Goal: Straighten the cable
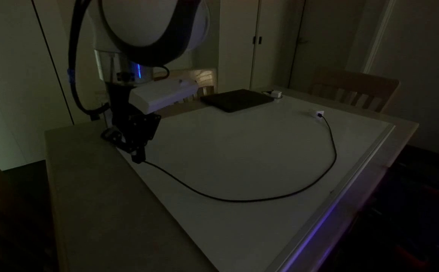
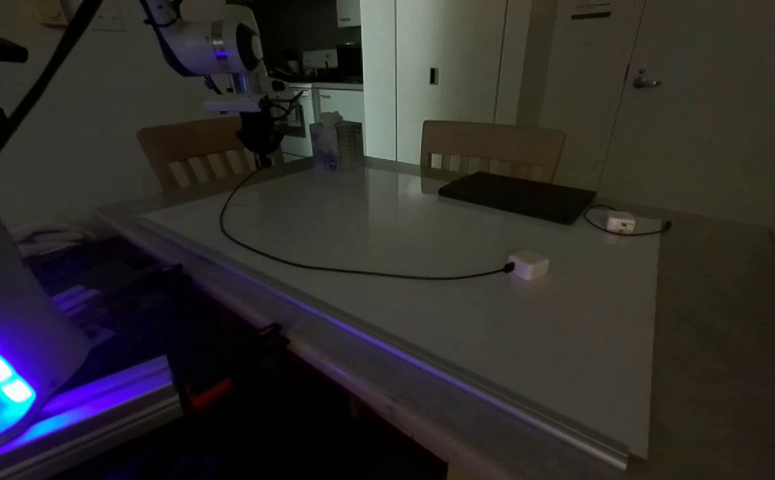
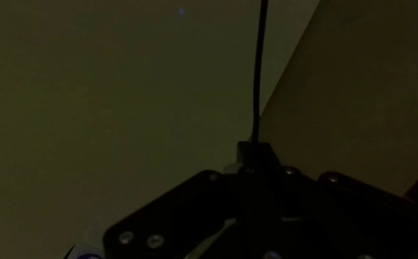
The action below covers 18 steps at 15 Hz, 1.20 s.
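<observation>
The thin black cable (image 1: 242, 200) lies in a wide bow across the white board. At its far end it enters a small pale plug block (image 2: 529, 265), which rests on the board. In an exterior view my gripper (image 1: 138, 155) is at the board's left edge, pointing down, shut on the cable's near end. From between the closed fingertips in the wrist view, the cable (image 3: 258, 72) runs up and out of the picture. The held tip is hidden in the dark fingers (image 3: 266, 154). How high the fingertips are above the surface, I cannot tell.
A flat dark rectangular pad (image 2: 517, 195) lies at the board's back edge. Beside it is another white block (image 2: 620, 222) with a short dark cord. A tissue box (image 2: 326, 143) stands at a table corner. A metal ledge (image 2: 494, 390) borders the board; chairs surround the table.
</observation>
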Available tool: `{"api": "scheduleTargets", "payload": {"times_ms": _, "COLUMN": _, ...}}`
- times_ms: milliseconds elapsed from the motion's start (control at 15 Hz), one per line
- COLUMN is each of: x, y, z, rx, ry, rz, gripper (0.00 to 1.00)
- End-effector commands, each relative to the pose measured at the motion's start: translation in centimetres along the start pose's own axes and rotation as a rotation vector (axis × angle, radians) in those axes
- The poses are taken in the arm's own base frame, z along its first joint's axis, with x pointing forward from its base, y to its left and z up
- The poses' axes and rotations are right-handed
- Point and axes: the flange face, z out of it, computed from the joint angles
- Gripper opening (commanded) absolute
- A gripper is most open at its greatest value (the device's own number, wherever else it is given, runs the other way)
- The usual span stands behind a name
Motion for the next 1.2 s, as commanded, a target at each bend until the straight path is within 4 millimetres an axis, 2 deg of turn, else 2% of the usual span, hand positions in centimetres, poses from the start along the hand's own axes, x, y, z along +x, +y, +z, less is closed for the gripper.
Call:
{"api": "scheduleTargets", "payload": {"times_ms": 0, "x": 0.1, "y": 0.0, "z": 0.0, "rx": -0.002, "ry": -0.001, "rz": 0.001, "gripper": 0.06}}
{"api": "scheduleTargets", "payload": {"times_ms": 200, "x": 0.0, "y": -0.3, "z": 0.0, "rx": 0.006, "ry": 0.008, "rz": -0.019, "gripper": 0.02}}
{"api": "scheduleTargets", "payload": {"times_ms": 733, "x": -0.1, "y": -5.8, "z": 0.9, "rx": 0.043, "ry": 0.013, "rz": -0.189, "gripper": 0.02}}
{"api": "scheduleTargets", "payload": {"times_ms": 1133, "x": 0.6, "y": -6.7, "z": 1.6, "rx": 0.050, "ry": 0.050, "rz": -0.214, "gripper": 0.02}}
